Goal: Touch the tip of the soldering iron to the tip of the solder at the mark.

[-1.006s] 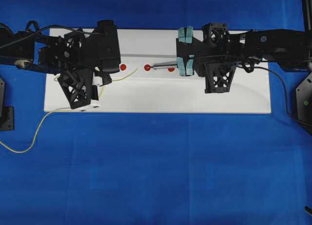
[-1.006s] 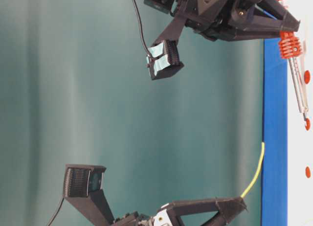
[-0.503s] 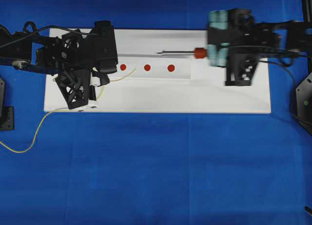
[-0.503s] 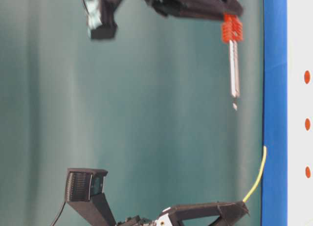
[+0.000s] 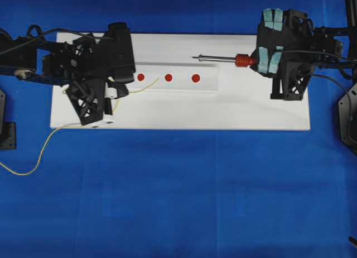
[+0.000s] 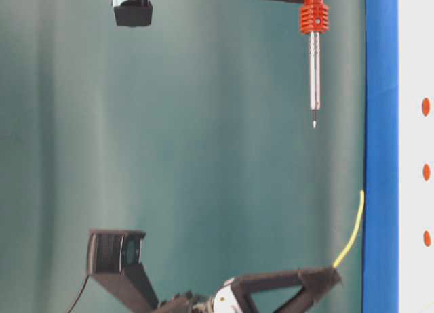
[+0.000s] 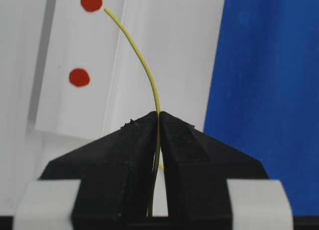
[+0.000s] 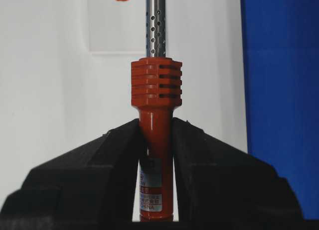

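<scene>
On the white board point(image 5: 178, 110), three red dots sit in a row, and your left gripper point(image 7: 158, 121) has its jaws pinched tight on the long, thin yellow solder wire point(image 7: 144, 65), whose free end arcs out to just beside the nearest red mark point(image 7: 91, 1). The rest of that wire trails off the board onto the blue cloth point(image 5: 178, 191). Your right gripper point(image 8: 155, 135) is clamped firmly round the red-orange handle of the slim soldering iron point(image 8: 155, 98), whose silver shaft is held level, clear above the board and well apart from the solder tip. Expect the solder to be soft and springy: it will bend away under any push, so bring the stiff iron in gently. Your hold on the handle looks sound; the bare shaft would be slippery.
</scene>
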Motion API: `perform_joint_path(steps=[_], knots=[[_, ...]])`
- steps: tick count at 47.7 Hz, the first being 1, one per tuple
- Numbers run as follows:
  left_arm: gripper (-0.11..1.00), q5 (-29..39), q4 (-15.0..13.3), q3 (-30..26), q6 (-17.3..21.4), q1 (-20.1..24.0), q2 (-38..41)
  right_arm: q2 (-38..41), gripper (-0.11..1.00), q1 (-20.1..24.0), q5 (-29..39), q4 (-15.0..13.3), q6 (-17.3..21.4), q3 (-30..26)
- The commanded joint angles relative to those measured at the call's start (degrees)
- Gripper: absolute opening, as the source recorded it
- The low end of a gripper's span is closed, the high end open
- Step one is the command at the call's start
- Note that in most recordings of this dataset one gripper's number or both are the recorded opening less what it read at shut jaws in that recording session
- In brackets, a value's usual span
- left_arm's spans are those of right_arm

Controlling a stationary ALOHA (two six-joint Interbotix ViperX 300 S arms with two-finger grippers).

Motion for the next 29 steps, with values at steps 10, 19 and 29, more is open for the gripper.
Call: perform_joint_path(steps=[10,19,29], knots=[[0.02,-2.0,0.1,-7.2,0.8,-0.1,6.3,-3.8,0.06,-0.5,-0.3,-0.2,0.1,1.1],[0.02,-3.8,0.1,-10.9,0.8,0.4,11.9,-5.0,0.06,-0.6,-0.2,-0.2,0.1,2.0],[0.02,-4.0,0.1,-13.7,0.8,1.5,17.0,-5.1,0.06,-0.6,-0.3,-0.2,0.2,2.6]])
